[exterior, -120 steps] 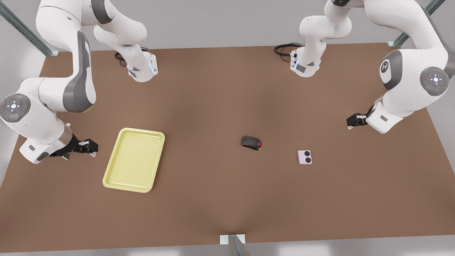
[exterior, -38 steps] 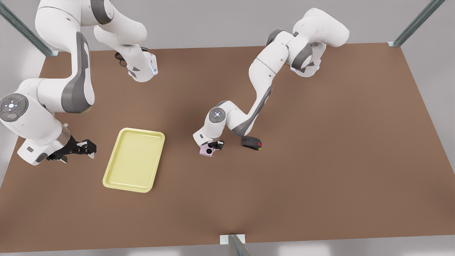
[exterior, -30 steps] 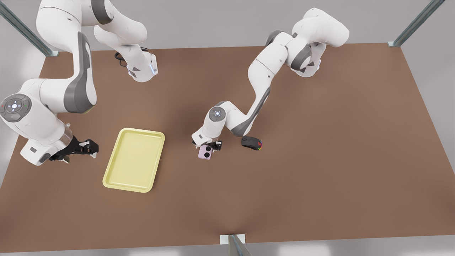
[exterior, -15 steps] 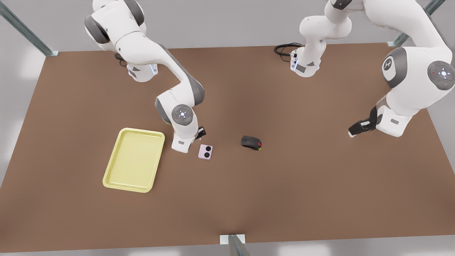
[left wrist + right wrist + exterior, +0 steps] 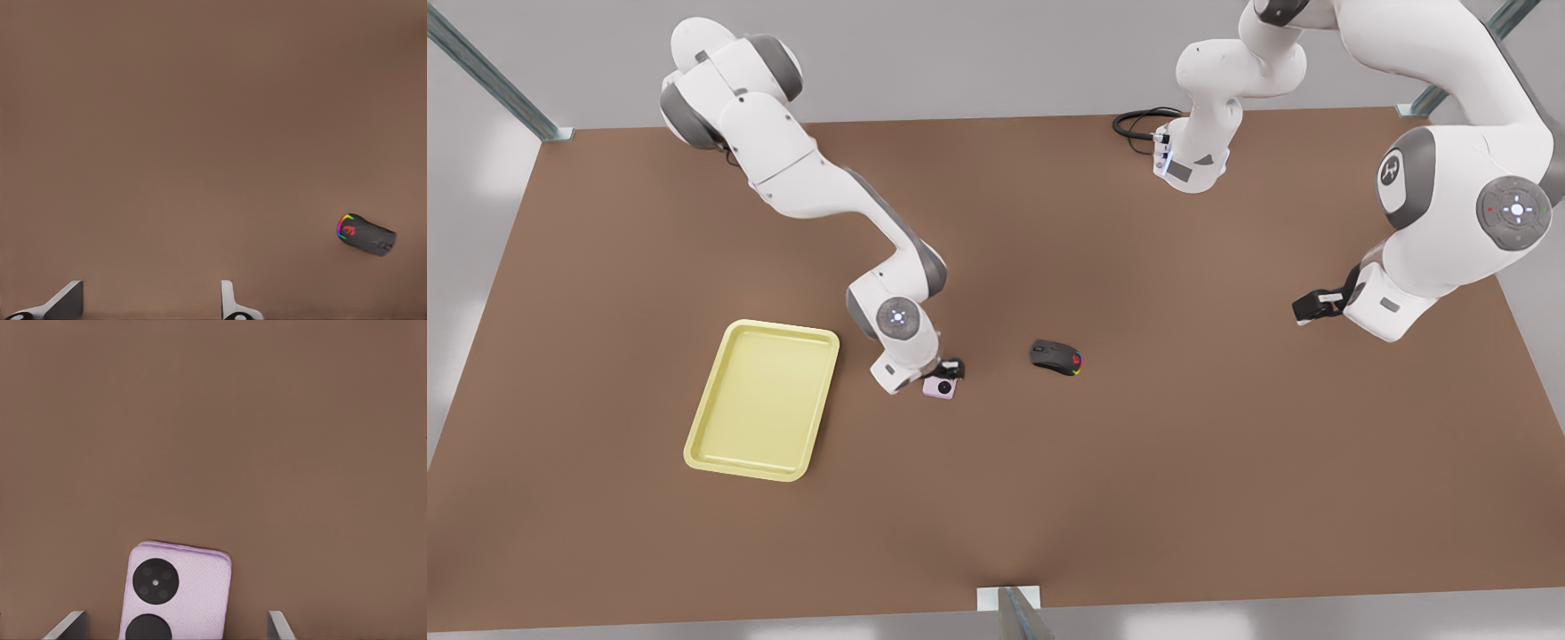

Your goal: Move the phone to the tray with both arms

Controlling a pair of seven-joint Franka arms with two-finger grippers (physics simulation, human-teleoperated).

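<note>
The pale pink phone (image 5: 941, 388) lies flat on the brown table, right of the pale yellow tray (image 5: 762, 400) in the front view. My right gripper (image 5: 949, 368) hangs low over the phone and hides part of it. In the right wrist view the phone (image 5: 193, 580) sits between the fingertips (image 5: 72, 623) of the right gripper (image 5: 175, 628), which is open and clear of its sides. My left gripper (image 5: 1309, 308) waits above the table at the front view's right. It is open (image 5: 148, 304) with bare table between its fingers.
A black mouse (image 5: 1056, 357) with coloured lights lies just to the front view's right of the phone, and appears far off in the left wrist view (image 5: 365, 235). A black cable (image 5: 1138, 120) coils by the far arm base.
The other arm carried the phone from the front view's right to the middle, set it down and withdrew. My right gripper has since come down over the phone.
</note>
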